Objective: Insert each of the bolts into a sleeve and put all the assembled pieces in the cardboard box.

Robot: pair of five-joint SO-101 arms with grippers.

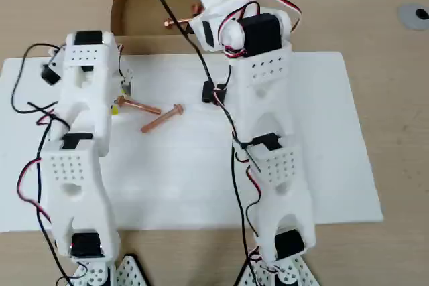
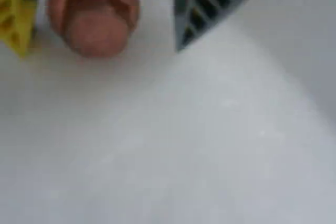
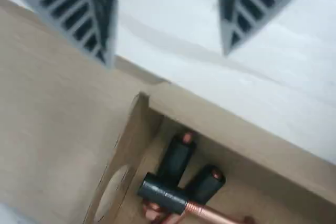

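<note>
Left gripper [image 2: 100, 50], jaws apart, brackets a bolt [image 2: 93, 17] head; right gripper [image 3: 167, 56], spread and empty, hangs above the cardboard box [image 3: 220, 114] at the worktop's [image 1: 395, 132] 12 o'clock.

My right end effector [image 3: 168, 56] has ribbed, matt grey plastic fingers [image 3: 79, 3]. The bolts [image 1: 137, 106] are copper-toned metal, faintly shiny; the sleeves [image 3: 176, 158] matt black plastic; the cardboard box [image 3: 220, 124] plain matt; the sheet [image 1: 201, 179] smooth white.

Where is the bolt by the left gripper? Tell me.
High view: the bolt lies on the white mat, left side, its head inside the open left gripper, a second bolt to its right.
</note>
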